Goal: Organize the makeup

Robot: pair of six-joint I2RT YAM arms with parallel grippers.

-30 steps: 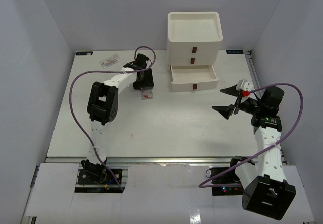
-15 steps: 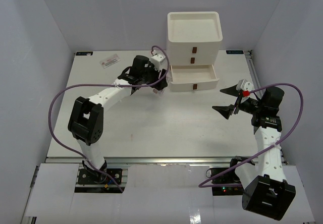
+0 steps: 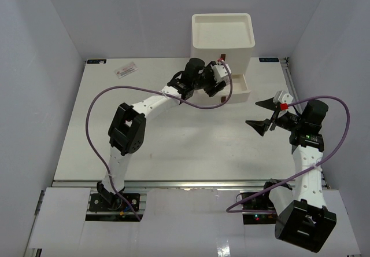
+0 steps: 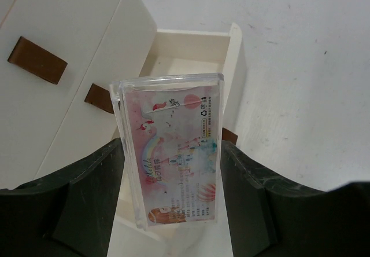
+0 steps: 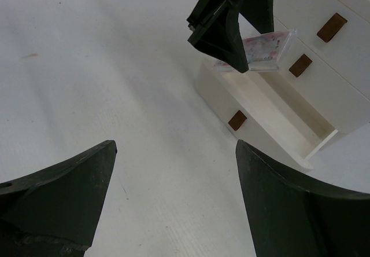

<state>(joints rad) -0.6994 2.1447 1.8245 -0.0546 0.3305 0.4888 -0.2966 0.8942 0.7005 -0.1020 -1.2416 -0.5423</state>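
Now: flat clear packet [image 4: 170, 153] pinched by its long edges between the left gripper's [image 3: 216, 75] fingers, with the open bottom drawer [image 4: 193, 51] directly beneath the fingertips (step in hand: stowing it). Next move, I judge: lower, then let go. Right gripper [image 3: 263, 116] spread wide, holding nothing. Only the top view shows a second packet [image 3: 125, 69], far to the left gripper's left, on the table [image 3: 173, 147].
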